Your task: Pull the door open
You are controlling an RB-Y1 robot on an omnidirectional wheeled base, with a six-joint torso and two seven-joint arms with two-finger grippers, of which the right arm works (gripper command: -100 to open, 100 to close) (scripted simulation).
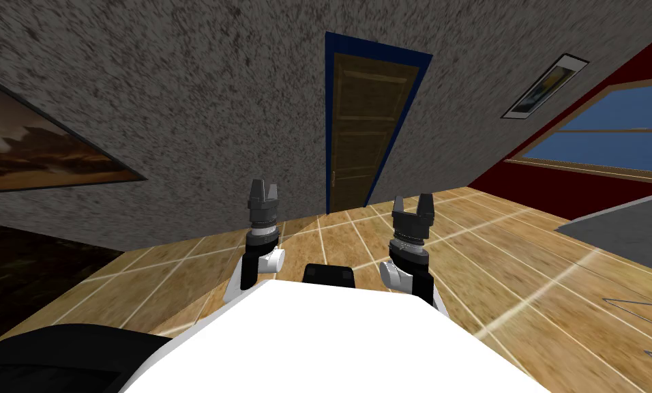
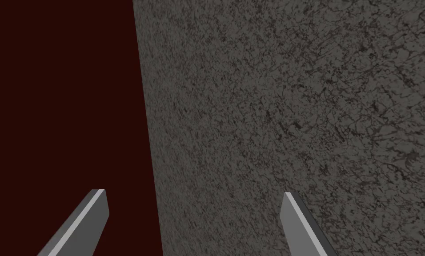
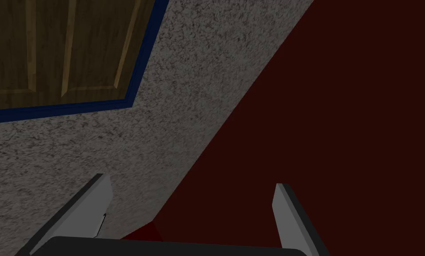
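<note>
Door (image 1: 362, 129), single, seemingly closed; left gripper (image 1: 264, 185), right gripper (image 1: 413, 201) both spread

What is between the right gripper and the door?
Only bare tan tiled floor, seen in the head view. The right gripper, open, is held over it, well short of the closed brown door in its blue frame.

Door handle (image 1: 333, 179) — a mere speck — is too small to read.
</note>
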